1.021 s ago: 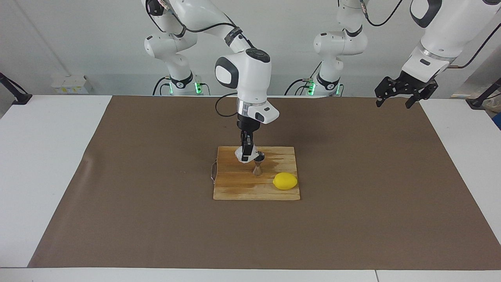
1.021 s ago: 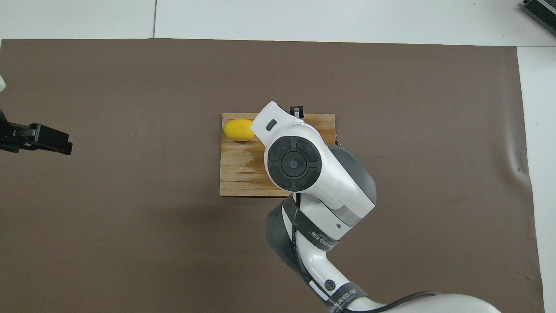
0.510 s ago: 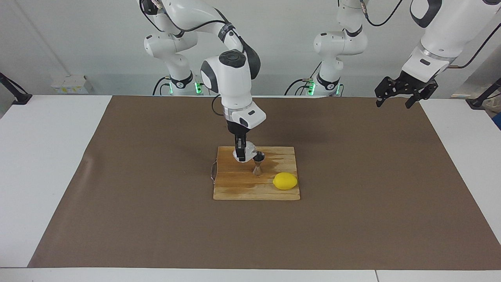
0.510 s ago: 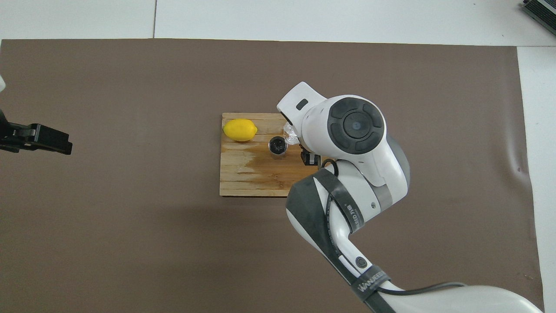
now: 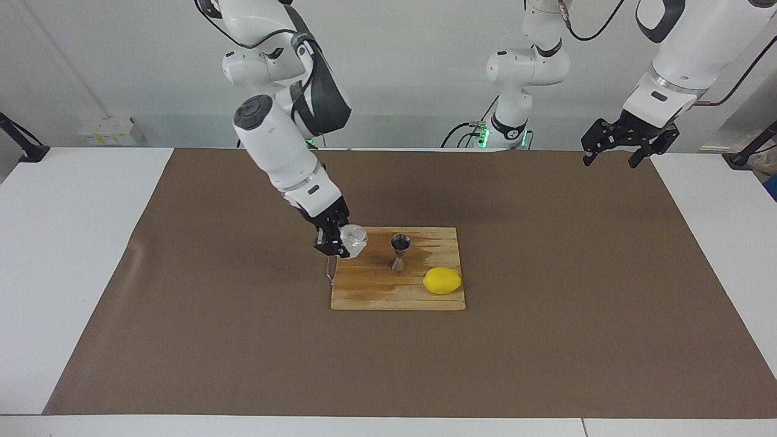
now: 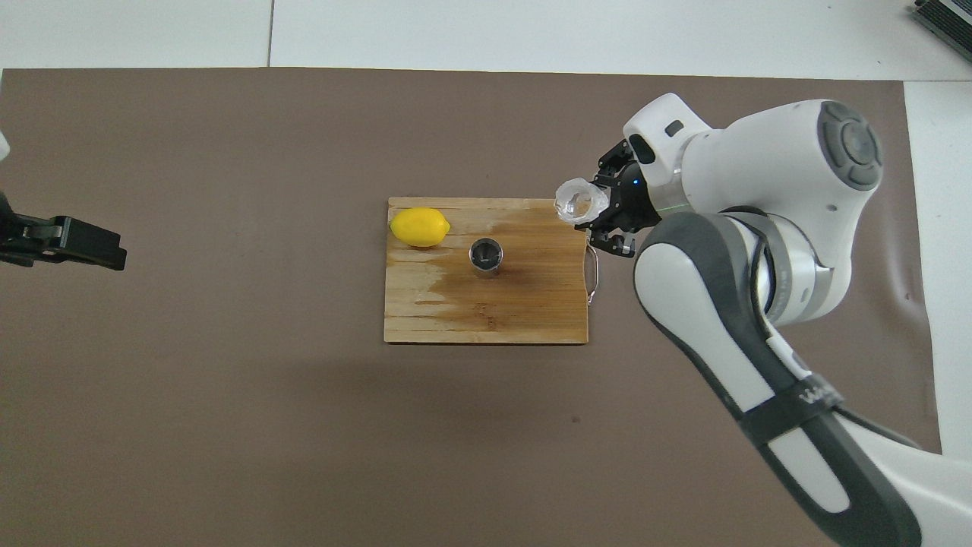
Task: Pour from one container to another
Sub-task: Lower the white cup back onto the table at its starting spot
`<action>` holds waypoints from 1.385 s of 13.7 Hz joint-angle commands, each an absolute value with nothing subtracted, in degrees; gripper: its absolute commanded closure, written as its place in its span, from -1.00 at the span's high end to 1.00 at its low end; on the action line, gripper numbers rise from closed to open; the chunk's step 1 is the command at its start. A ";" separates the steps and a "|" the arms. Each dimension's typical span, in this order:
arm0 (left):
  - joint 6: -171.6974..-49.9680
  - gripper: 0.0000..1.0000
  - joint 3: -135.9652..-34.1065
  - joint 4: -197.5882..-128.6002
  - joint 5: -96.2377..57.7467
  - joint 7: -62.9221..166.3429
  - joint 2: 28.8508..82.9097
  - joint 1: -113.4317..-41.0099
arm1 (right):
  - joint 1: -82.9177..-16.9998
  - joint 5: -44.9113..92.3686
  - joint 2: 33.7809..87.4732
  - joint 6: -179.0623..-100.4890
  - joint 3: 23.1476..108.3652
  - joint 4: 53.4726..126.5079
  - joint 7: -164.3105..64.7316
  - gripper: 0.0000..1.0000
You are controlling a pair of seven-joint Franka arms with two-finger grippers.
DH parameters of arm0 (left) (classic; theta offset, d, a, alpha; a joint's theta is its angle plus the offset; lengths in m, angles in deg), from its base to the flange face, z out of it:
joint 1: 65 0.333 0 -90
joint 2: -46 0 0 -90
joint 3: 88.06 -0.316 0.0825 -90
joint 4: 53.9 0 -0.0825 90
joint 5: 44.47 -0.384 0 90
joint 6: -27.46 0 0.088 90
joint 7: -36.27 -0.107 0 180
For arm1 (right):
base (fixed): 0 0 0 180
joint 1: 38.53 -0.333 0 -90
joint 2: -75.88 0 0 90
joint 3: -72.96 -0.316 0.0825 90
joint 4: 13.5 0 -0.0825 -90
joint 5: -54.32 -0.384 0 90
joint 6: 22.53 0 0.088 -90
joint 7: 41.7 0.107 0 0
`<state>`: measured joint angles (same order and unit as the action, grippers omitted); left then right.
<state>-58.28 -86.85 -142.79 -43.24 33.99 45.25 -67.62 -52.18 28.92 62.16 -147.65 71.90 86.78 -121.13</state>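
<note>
1. Yellow oval lemon, on the pale wooden cutting board, at the corner farthest from the robots toward the left arm's end. Not part of my pour; I steer clear of it.

2. Small shiny steel hourglass-shaped jigger, upright near the board's middle, mouth open upward. It looks narrow and tippable, so I judge the lip of the glass should come over its mouth without touching it.

3. Small clear faceted glass tumbler, tilted, pinched in the right tool, raised over the board's edge at the right arm's end, well apart from the jigger. Whether anything is left in it I cannot tell.

4. Thin wire loop at that same board edge, under the tool; I would stay high enough to miss it.

5. Brown mat on the desk: open room around the board.

6. Left tool, spread, waiting over the mat's side.
</note>
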 commanded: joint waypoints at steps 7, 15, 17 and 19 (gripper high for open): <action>-57.79 1.00 -86.83 -143.28 -43.94 33.98 44.68 -67.55 | -30.73 8.26 67.88 -145.84 71.20 108.13 -154.80 -0.69; -57.79 1.00 -86.83 -143.28 -43.94 33.98 44.76 -67.55 | -27.20 2.65 60.77 -148.21 71.11 109.99 -169.40 -0.59; -57.79 1.00 -86.83 -143.28 -43.94 33.98 44.68 -67.55 | -27.55 2.64 60.68 -148.21 71.11 109.81 -169.58 0.11; -57.70 1.00 -86.83 -143.28 -43.94 33.98 44.68 -67.55 | -27.64 2.64 60.68 -148.21 71.20 109.72 -169.15 1.00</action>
